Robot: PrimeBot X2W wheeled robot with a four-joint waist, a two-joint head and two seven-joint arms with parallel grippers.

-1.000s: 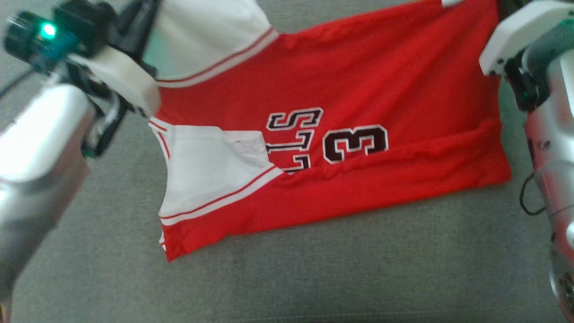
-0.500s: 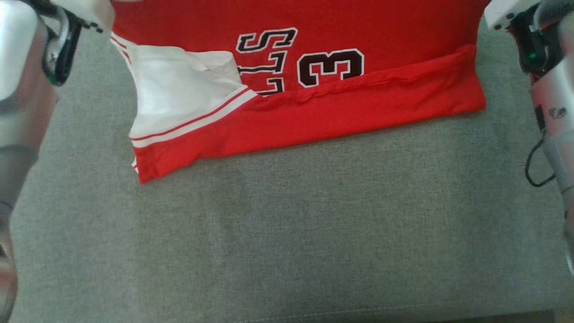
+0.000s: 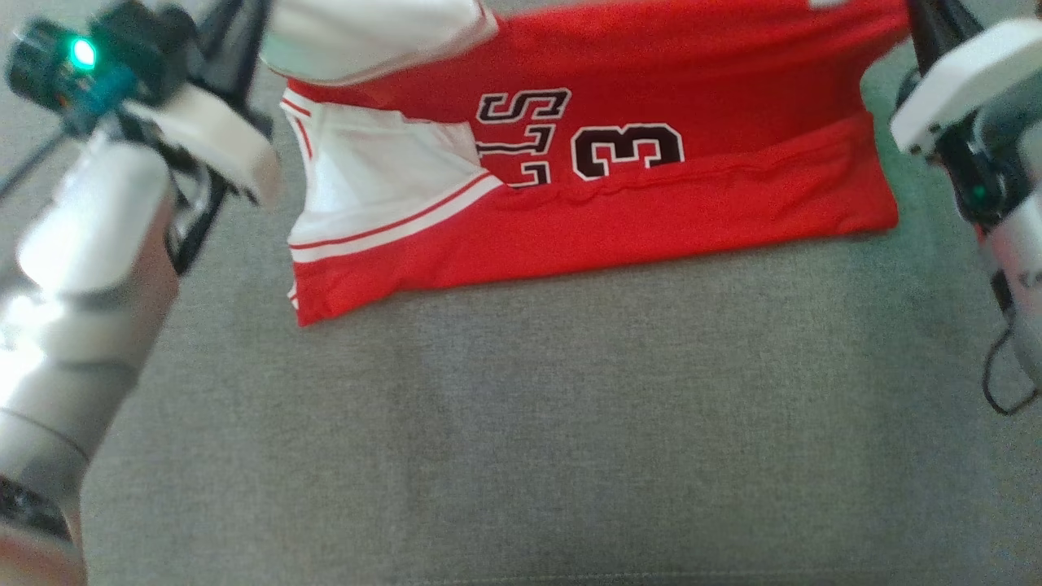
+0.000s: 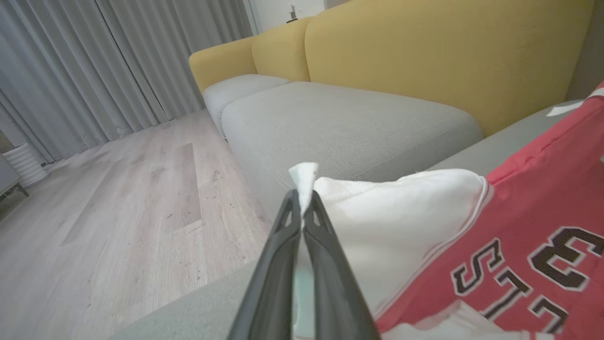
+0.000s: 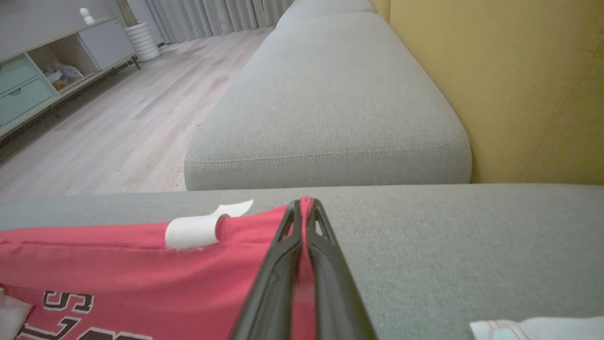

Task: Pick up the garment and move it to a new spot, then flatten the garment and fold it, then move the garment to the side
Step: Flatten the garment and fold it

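The garment (image 3: 651, 220) is a red jersey with white sleeves, black letters and a "3". Its near part lies on the grey sofa seat (image 3: 521, 439) with a fold along the front. The far edge is lifted by both arms. My left gripper (image 4: 302, 208) is shut on the edge of the white sleeve (image 4: 401, 222). At the other end, my right gripper (image 5: 304, 212) is shut on the red hem corner of the garment (image 5: 141, 269). In the head view the left gripper's dark fingers (image 3: 236, 32) are at the top left and the right gripper's fingers (image 3: 928, 28) at the top right.
A yellow backrest (image 4: 424, 56) rises behind the seat, and a second grey cushion (image 5: 330, 94) adjoins it. Wood floor (image 4: 118, 212), curtains and a low cabinet (image 5: 28, 85) lie beyond. A white tag (image 5: 193, 229) sticks up from the hem.
The arms have moved away and back, shifting the garment toward the far side. Both grippers keep their hold, and the lifted white sleeve now hangs closer over the sleeve lying on the seat.
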